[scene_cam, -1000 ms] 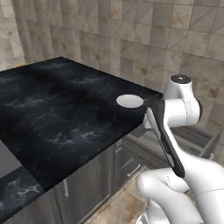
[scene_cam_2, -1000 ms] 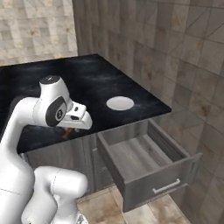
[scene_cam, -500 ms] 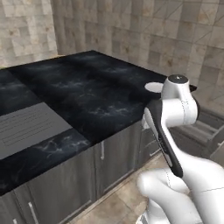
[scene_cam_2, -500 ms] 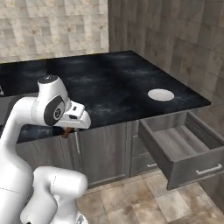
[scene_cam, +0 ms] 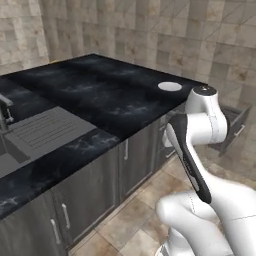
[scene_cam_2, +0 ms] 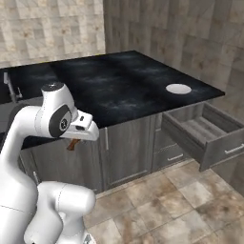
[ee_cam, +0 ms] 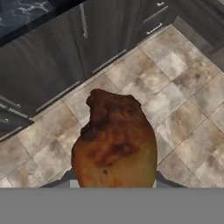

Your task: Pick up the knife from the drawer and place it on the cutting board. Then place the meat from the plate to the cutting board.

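Out in front of the counter (scene_cam: 100, 95) edge, over floor tiles (ee_cam: 183, 83): clamps gripper (scene_cam_2: 75, 141) tight on meat (ee_cam: 114, 140), carried above counter height before the cabinet doors. Rolls along the counter with the base over the last second, so swings the whole scene: plate (scene_cam: 170, 86) bare and well off to the right, sink (scene_cam: 40, 130) newly at left. Means meat off the plate and bound for the board; cannot tell where board or knife lies. Leaves drawer (scene_cam_2: 224, 151) open near the plate. Needs to come over the counter before setting down.
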